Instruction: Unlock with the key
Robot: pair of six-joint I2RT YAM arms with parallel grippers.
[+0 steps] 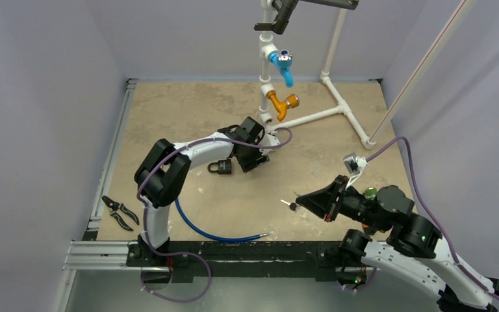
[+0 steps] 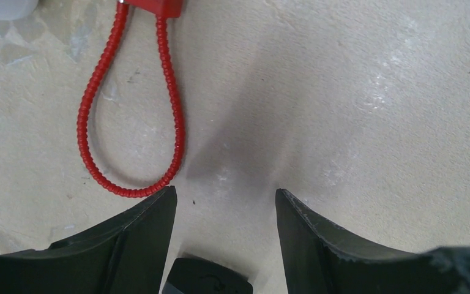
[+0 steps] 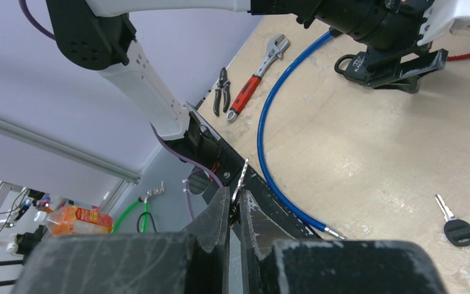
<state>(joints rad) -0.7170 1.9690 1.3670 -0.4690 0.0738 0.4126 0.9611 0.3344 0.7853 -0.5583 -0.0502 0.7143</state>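
At the centre of the top view, the padlock (image 1: 219, 167) lies flat on the table (image 1: 169, 110). Its shackle points to the frame's left and its body sits just beside the left gripper (image 1: 250, 161). That gripper stands open and holds nothing. In its wrist view the fingers (image 2: 128, 239) straddle bare table, the padlock's dark body (image 2: 207, 280) shows low between them, and a red cable loop (image 2: 131, 122) lies at upper left.

At lower right of the top view, the right gripper (image 1: 299, 200) is clamped shut on a thin metal blade, probably the key (image 3: 242, 177) seen edge-on. The blade sticks out past the fingertips in line with them. A second key (image 3: 456, 225) lies loose on the table at lower right of the right wrist view.

From the key, the padlock lies up and to the left in the top view, well apart from it. The left arm is much the nearer and best placed to steady the lock. The key's long axis already points roughly that way. I judge it must be lined up with the end of the body opposite the shackle, where the keyhole itself is hidden.
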